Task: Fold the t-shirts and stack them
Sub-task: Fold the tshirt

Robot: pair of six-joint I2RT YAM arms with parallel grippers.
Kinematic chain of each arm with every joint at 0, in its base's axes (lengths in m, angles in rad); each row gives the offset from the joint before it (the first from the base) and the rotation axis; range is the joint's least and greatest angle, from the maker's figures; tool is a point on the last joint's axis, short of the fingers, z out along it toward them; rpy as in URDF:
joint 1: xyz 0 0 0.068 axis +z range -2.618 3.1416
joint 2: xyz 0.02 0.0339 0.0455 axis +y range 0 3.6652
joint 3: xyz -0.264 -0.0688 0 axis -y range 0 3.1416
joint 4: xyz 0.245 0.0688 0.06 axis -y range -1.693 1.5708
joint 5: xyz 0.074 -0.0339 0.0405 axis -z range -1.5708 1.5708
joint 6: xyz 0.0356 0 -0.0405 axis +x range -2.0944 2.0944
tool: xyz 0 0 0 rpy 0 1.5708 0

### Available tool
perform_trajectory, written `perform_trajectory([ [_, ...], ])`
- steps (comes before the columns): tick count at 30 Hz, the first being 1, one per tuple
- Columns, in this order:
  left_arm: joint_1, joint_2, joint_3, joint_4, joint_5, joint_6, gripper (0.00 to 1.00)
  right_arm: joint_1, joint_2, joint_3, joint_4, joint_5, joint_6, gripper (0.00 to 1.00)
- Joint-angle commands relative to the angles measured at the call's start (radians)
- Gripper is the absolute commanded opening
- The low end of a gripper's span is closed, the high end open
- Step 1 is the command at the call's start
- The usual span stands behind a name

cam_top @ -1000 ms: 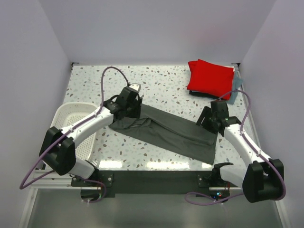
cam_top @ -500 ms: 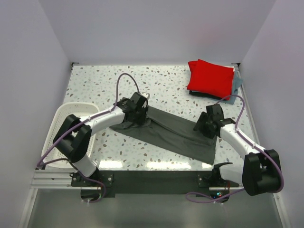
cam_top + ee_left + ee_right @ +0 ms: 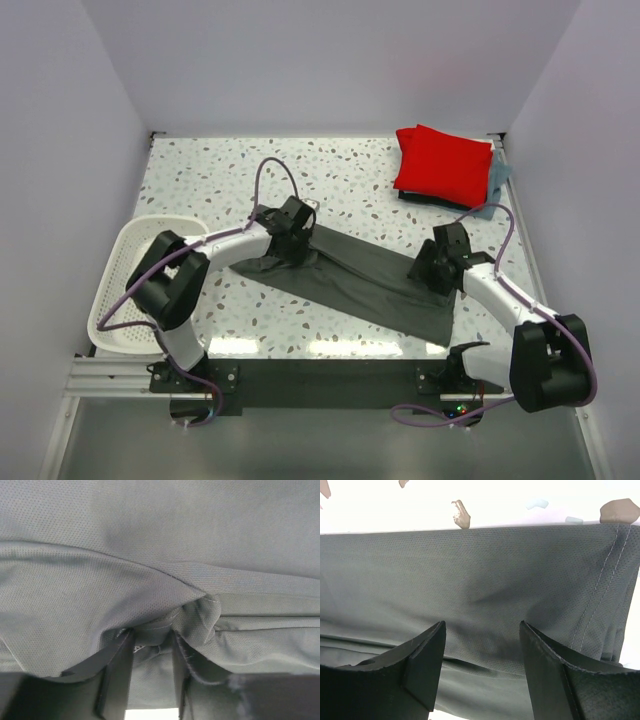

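The large dark grey t-shirt (image 3: 360,280) lies as a long folded strip, slanting from middle left to front right. My left gripper (image 3: 292,238) is down on its left end. In the left wrist view my left gripper (image 3: 152,639) is closing on a bunched fold of the grey cloth (image 3: 150,555), with its fingers (image 3: 119,670) narrow. My right gripper (image 3: 433,266) is over the strip's right end. In the right wrist view my right gripper (image 3: 482,630) is open and empty just above the cloth (image 3: 485,570), near its stitched hem. The red t-shirt (image 3: 445,163) lies folded at the back right, on the light blue-grey one (image 3: 497,188).
A white mesh basket (image 3: 135,262) stands at the left edge beside my left arm. A dark folded layer (image 3: 425,198) shows under the red shirt. The walls close in on three sides of the speckled table (image 3: 350,165).
My left gripper moved right and came down onto the left end of the grey shirt, bunching it. My right gripper edged a little left over the right end.
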Motion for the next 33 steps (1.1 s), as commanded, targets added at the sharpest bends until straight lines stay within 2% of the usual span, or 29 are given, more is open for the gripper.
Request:
perform_trajectory([
  [1, 0.000, 0.007, 0.028, 0.049, 0.021, 0.020, 0.36, 0.002, -0.009, -0.004, 0.003, 0.021, 0.013, 0.64],
  [5, -0.002, 0.014, 0.042, 0.044, 0.044, 0.017, 0.19, 0.002, 0.008, -0.015, 0.012, 0.021, 0.016, 0.64],
  [6, -0.002, 0.016, 0.045, 0.041, 0.047, 0.016, 0.12, 0.003, 0.011, -0.015, 0.010, 0.023, 0.014, 0.64],
  [10, 0.000, 0.013, 0.082, 0.008, 0.067, 0.011, 0.01, 0.003, 0.028, -0.016, 0.010, 0.027, 0.014, 0.64],
  [20, 0.009, 0.007, 0.172, -0.129, 0.090, 0.032, 0.00, 0.003, 0.048, -0.007, 0.007, 0.037, 0.011, 0.64],
  [26, 0.012, 0.007, 0.172, -0.222, 0.090, 0.057, 0.00, 0.003, 0.068, 0.001, 0.007, 0.035, 0.008, 0.64],
  [33, 0.014, -0.009, 0.180, -0.288, 0.092, 0.100, 0.09, 0.003, 0.077, -0.004, 0.009, 0.033, 0.007, 0.64],
])
